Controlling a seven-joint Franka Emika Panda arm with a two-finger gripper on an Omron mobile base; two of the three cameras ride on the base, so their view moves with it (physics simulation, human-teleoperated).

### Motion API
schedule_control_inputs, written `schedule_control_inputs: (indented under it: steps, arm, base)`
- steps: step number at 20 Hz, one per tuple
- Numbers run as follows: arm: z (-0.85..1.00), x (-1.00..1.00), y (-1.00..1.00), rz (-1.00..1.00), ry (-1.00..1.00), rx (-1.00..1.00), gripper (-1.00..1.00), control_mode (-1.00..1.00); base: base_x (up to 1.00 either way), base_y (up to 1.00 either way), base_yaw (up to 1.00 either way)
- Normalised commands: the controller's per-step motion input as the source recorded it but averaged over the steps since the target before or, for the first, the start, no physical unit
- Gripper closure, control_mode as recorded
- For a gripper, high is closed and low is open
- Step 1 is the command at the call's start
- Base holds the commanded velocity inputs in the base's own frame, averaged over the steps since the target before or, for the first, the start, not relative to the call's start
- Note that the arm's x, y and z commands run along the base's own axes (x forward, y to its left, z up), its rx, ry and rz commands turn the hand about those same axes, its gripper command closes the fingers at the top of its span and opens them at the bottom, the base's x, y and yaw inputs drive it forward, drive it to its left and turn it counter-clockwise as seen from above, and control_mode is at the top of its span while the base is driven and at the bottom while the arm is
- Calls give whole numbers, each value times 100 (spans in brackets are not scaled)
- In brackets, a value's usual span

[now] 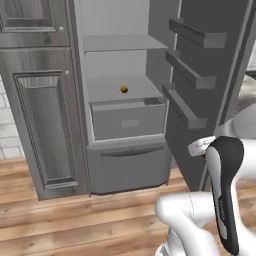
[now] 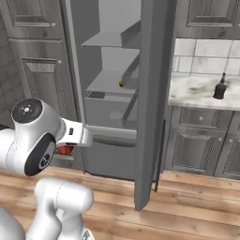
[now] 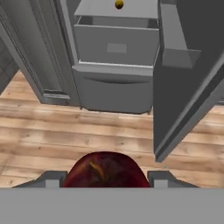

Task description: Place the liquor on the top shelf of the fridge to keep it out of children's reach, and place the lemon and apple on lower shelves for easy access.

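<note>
The hand [image 3: 105, 183] grips the apple [image 3: 104, 171] between half-open fingers, low before the open fridge [image 1: 125, 125]. The lemon [image 1: 124, 89] sits mid lower shelf [image 1: 107, 92]. Best lift level, enter clear of the door, set down beside the lemon.

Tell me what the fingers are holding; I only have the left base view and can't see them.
Observer: In the hand view, the fingers are closed on the apple.
Operator: And the liquor?
Observer: The right base view shows the liquor standing upright on the counter, to the right of the open door.
Operator: Is the hand facing the fridge?
Observer: Yes. The hand view looks at the drawer box, with the lemon on the shelf above it.
</note>
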Motion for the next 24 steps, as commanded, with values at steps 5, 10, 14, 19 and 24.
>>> schedule_control_inputs:
  steps: [5, 10, 14, 19, 24]
  arm:
    - [0, 0, 0, 0, 0, 0, 100, 100]
    - [0, 0, 0, 0, 0, 0, 100, 100]
    - [0, 0, 0, 0, 0, 0, 100, 100]
    - [0, 0, 0, 0, 0, 0, 100, 100]
    - [0, 0, 0, 0, 0, 0, 100, 100]
  base:
    - [55, 52, -1]
    - [55, 52, -2]
    - [61, 20, -3]
    - [66, 0, -3]
    - [62, 0, -3]
